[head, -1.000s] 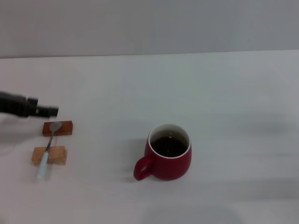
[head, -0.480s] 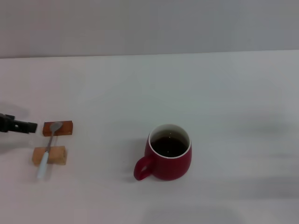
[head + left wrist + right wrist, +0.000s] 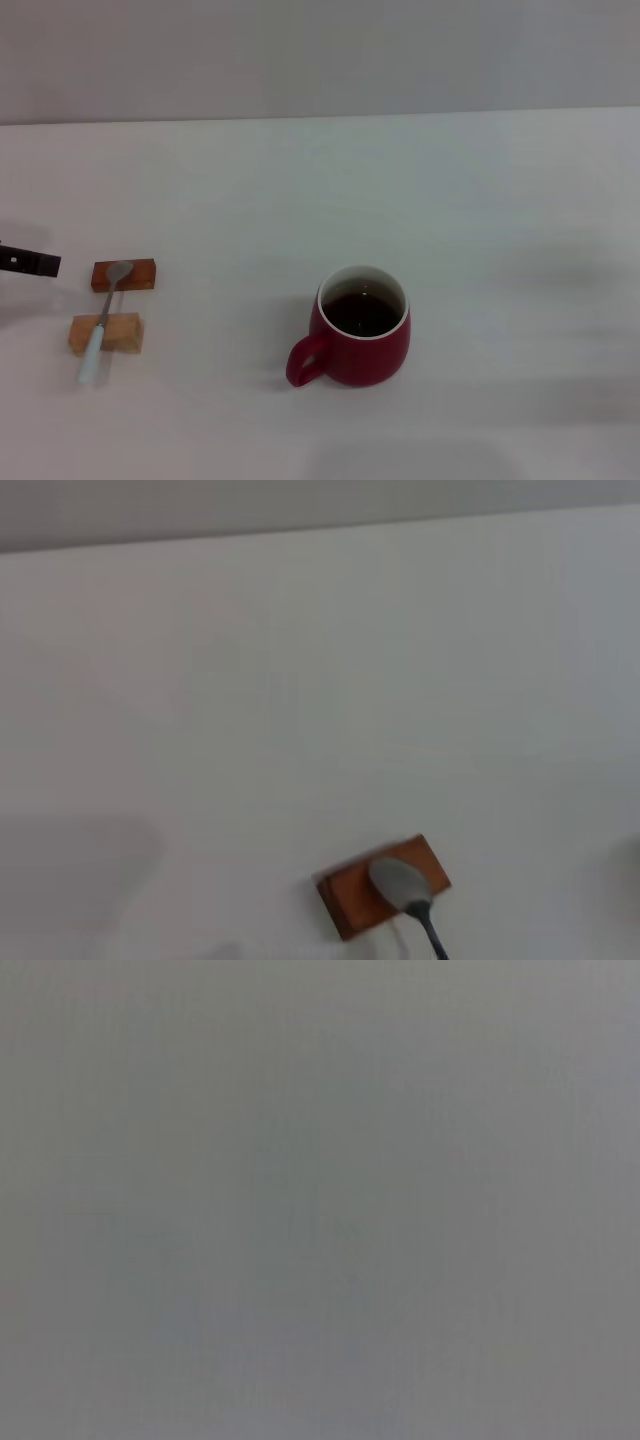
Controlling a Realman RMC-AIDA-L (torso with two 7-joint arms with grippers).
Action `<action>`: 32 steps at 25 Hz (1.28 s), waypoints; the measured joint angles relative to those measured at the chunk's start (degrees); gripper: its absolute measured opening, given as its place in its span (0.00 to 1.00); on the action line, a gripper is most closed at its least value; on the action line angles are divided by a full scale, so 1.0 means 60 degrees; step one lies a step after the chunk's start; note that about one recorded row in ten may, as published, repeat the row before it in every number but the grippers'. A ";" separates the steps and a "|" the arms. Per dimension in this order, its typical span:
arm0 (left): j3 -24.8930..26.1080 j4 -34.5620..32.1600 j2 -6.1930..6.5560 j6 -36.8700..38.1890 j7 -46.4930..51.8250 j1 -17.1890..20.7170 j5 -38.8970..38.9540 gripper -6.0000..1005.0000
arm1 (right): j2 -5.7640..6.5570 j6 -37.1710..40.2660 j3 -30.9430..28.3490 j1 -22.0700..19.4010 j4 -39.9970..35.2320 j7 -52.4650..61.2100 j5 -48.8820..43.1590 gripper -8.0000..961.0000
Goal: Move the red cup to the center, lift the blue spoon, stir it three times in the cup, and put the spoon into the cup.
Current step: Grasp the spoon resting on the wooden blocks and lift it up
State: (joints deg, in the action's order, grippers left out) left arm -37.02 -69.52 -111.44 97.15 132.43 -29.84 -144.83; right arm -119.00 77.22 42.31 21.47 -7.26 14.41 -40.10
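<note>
The red cup (image 3: 360,328) stands near the middle of the white table in the head view, its handle toward the front left and dark liquid inside. The blue spoon (image 3: 103,316) lies at the left across two small blocks, bowl on the far one and pale handle toward the front. In the left wrist view its grey bowl (image 3: 398,882) rests on the red-brown block (image 3: 350,898). Only the black tip of my left gripper (image 3: 30,262) shows at the left edge, left of the spoon and apart from it. My right gripper is out of view.
The red-brown block (image 3: 123,274) and a tan block (image 3: 105,333) hold the spoon off the white tabletop (image 3: 480,200). A grey wall runs behind the table's far edge. The right wrist view shows only plain grey.
My left gripper has drawn back to the left, from just beside the spoon's bowl to the picture's left edge. The cup and spoon have not moved.
</note>
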 joint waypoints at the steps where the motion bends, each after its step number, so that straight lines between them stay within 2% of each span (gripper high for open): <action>1: 0.0011 -0.0028 0.0017 0.0112 0.0029 -0.0014 -0.0013 0.86 | 0.0000 0.0001 -0.0004 0.0000 0.0019 0.0000 0.0000 0.01; 5: -0.0014 -0.0271 0.0047 0.0576 0.0373 -0.0037 -0.0258 0.86 | 0.0000 -0.0064 -0.0024 -0.0003 0.0111 -0.0024 0.0000 0.01; 9: -0.0039 -0.0375 -0.0050 0.0959 0.0459 -0.0033 -0.0533 0.86 | 0.0000 -0.0122 -0.0047 0.0035 0.0277 -0.0368 0.0010 0.01; 17: -0.0057 -0.0358 -0.0481 0.1214 0.0396 -0.0004 -0.1352 0.84 | 0.0000 -0.0208 -0.0045 0.0075 0.0361 -0.0479 0.0012 0.01; 32: -0.0059 -0.0395 -0.0547 0.1609 0.0584 0.0011 -0.1373 0.81 | -0.0014 -0.0469 0.0027 0.0172 0.0441 -0.0483 0.0005 0.01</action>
State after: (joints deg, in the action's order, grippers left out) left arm -37.37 -71.89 -114.73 106.80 135.94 -29.77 -153.07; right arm -119.09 74.41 42.47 22.51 -4.61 11.51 -40.07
